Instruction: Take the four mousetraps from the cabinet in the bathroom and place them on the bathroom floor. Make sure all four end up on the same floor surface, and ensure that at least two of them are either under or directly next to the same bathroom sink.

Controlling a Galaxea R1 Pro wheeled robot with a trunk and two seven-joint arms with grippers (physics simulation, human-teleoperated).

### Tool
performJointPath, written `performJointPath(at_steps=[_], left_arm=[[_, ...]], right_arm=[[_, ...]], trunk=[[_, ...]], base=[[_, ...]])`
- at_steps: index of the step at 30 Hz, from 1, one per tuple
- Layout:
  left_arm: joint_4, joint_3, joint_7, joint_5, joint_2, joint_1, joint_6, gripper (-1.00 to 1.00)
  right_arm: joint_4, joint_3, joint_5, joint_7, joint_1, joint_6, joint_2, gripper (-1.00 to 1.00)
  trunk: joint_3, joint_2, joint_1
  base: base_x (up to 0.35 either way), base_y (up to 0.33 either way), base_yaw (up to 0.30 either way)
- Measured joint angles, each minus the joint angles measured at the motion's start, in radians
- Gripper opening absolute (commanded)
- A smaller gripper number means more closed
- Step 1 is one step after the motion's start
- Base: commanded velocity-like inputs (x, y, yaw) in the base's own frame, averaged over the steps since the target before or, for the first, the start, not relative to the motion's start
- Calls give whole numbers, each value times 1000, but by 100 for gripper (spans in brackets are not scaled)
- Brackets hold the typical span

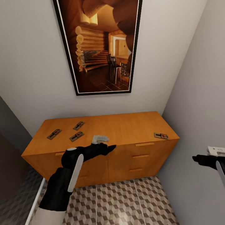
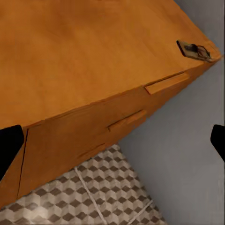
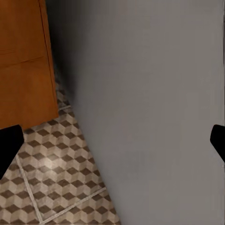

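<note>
Mousetraps [image 1: 76,136] — flat, on wooden cabinet [image 1: 125,125]

Three mousetraps [image 1: 69,131] clustered on the cabinet's [image 1: 125,126] left end, a fourth trap [image 1: 161,136] at its right front corner, picture [image 1: 100,47] hung behind, floor [image 1: 125,203] in front.

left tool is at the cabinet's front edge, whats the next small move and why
Probably swing the left tool left and back toward the nearest trap. All four traps lie on the cabinet top, three near its left end, one far right. The tool looks open and empty.
</note>
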Motion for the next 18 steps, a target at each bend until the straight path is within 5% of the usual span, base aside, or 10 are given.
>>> performJointPath(at_steps=[6,11,13,14,15,18], left_arm=[[4,-6,-39,1,-7,-214,30,100],[17,-7,-25,-5,-7,-325,68,100],[36,-8,17,-7,-7,-392,100,100],[132,-8,140,-10,-8,-508,128,100],[151,-8,160,0,-8,-560,132,100],[243,-7,203,-6,-8,-614,137,100]], right_arm=[[32,8,0,1,-107,29,4,100],[97,22,2,3,-220,38,5,100],[152,49,3,2,-293,38,6,100],[267,117,-1,0,-410,38,7,100],[285,131,4,-1,-446,38,7,100],[340,165,3,-1,-516,38,12,100]], trunk=[[0,0,0],[0,0,0],[0,0,0],[0,1,1],[0,0,0],[0,0,0]], base=[[0,0,0],[0,0,0],[0,0,0],[0,0,0],[0,0,0],[0,0,0]])
